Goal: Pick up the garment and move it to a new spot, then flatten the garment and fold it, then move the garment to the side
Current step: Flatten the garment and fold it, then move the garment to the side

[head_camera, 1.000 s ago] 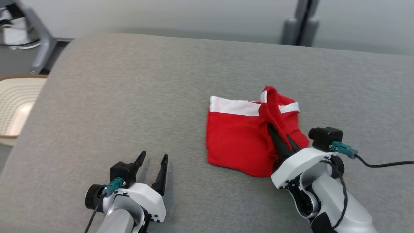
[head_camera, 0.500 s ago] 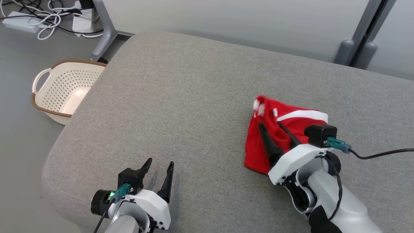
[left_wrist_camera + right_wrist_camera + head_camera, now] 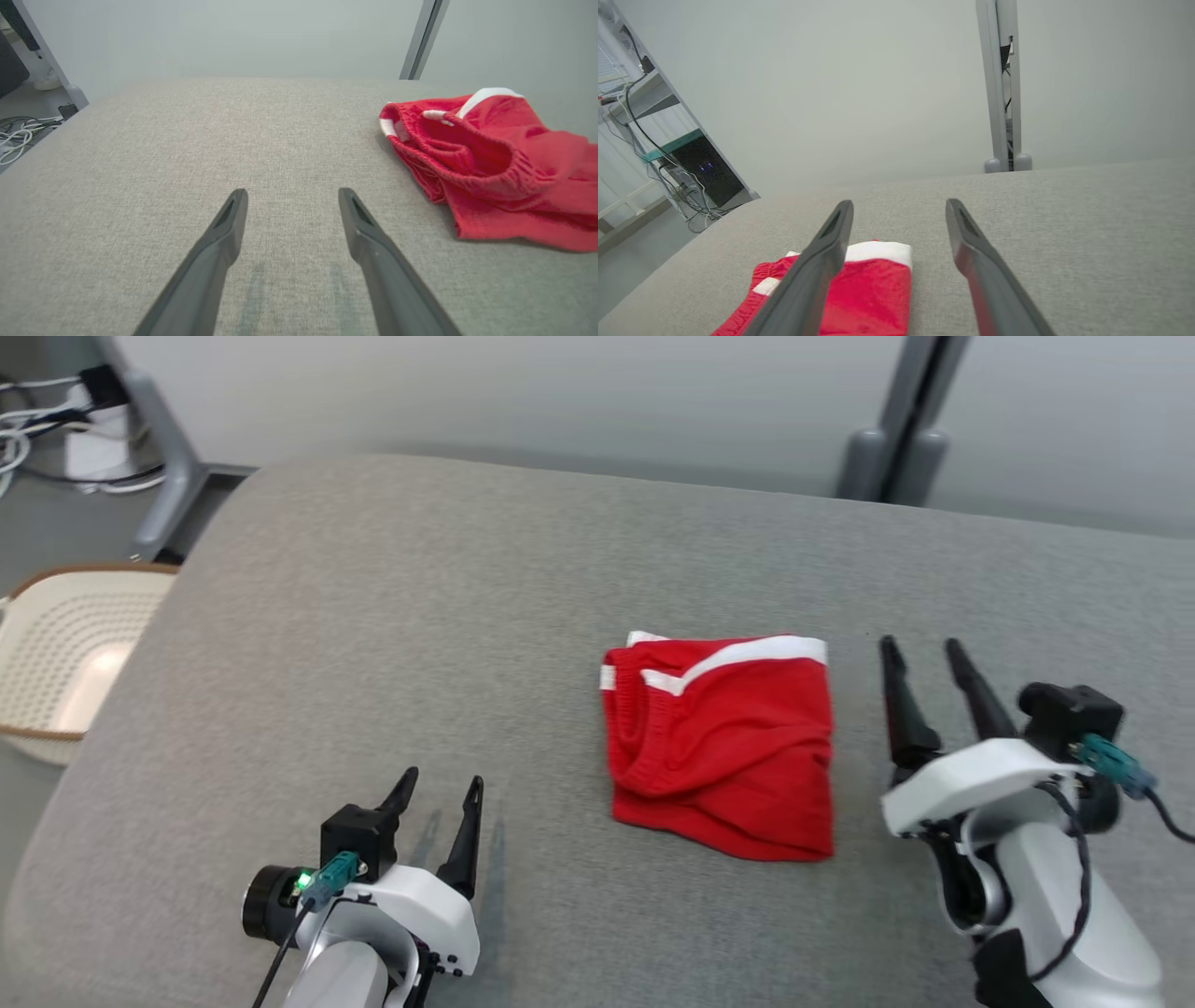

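The garment (image 3: 724,745) is a pair of red shorts with white trim, lying folded into a rough square on the grey cushion (image 3: 467,616). In the left wrist view the garment (image 3: 495,158) lies to the right, its waistband bunched. My right gripper (image 3: 920,645) stands open just right of the garment, apart from it and holding nothing. Its wrist view shows the garment (image 3: 873,289) low on the left behind one finger (image 3: 822,261). My left gripper (image 3: 443,782) is open near the cushion's front edge, well left of the garment.
A cream perforated basket (image 3: 56,653) sits on the floor off the cushion's left edge. Cables (image 3: 19,429) and a grey desk leg (image 3: 154,448) lie at the far left. A grey post (image 3: 887,429) rises behind the cushion. Bare cushion stretches left and behind the garment.
My right gripper has let go of the garment, opened and drawn off to its right. The garment now lies flat and folded. The head camera has swung, shifting the whole picture.
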`<state>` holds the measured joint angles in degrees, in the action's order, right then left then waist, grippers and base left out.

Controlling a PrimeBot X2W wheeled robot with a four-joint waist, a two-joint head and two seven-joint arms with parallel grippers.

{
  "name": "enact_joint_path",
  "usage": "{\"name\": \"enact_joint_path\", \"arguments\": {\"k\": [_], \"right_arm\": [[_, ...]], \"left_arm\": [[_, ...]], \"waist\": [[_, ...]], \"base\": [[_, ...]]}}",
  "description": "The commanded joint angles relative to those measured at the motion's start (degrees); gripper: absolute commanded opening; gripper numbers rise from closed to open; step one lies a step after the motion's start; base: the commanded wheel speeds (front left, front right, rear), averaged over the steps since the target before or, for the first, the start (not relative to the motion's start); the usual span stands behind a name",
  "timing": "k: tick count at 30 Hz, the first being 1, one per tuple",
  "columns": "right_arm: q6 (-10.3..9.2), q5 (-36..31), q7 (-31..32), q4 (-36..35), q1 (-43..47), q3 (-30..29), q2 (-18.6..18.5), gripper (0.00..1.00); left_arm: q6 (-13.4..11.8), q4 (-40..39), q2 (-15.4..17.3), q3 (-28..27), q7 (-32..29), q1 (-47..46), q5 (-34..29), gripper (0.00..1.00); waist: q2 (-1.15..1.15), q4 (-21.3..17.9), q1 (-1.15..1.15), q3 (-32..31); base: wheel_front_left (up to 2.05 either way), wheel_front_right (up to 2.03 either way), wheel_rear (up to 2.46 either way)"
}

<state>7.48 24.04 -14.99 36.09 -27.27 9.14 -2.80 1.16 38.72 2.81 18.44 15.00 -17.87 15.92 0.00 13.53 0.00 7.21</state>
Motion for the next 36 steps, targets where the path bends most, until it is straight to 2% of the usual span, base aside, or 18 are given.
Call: {"name": "enact_joint_path", "arguments": {"k": [1,4,14,20,36], "right_arm": [[0.02,-3.4,-0.2,-2.1,2.0,-2.6,-0.3,1.00],[0.02,-7.3,-0.2,-4.7,4.6,-5.3,-0.3,1.00],[0.02,-10.4,-0.2,-7.6,11.6,-8.2,-0.3,1.00],[0.01,-11.8,-0.2,-10.6,16.0,-7.2,-0.3,1.00],[0.01,-11.7,-0.2,-10.6,20.5,-7.1,-0.3,1.00]], "left_arm": [[-0.5,-0.8,0.3,-0.8,0.2,0.2,-1.0,1.00],[-0.8,-1.9,0.3,-2.3,0.2,0.8,-2.1,1.00],[-0.6,-4.5,0.3,-6.5,0.2,3.9,-5.4,1.00],[-0.6,-7.2,0.3,-8.9,0.2,7.1,-7.3,1.00],[-1.4,-9.8,0.3,-12.8,0.2,13.9,-8.1,1.00]], "waist": [[0.00,-3.0,0.00,0.0],[0.00,-5.1,0.00,0.0],[0.00,-9.0,0.00,-1.4],[0.00,-10.4,0.00,-3.5],[0.00,-11.6,0.00,-7.6]], "base": [[0.00,0.00,0.00],[0.00,0.00,0.00],[0.00,0.00,0.00],[0.00,0.00,0.00],[0.00,0.00,0.00]]}}
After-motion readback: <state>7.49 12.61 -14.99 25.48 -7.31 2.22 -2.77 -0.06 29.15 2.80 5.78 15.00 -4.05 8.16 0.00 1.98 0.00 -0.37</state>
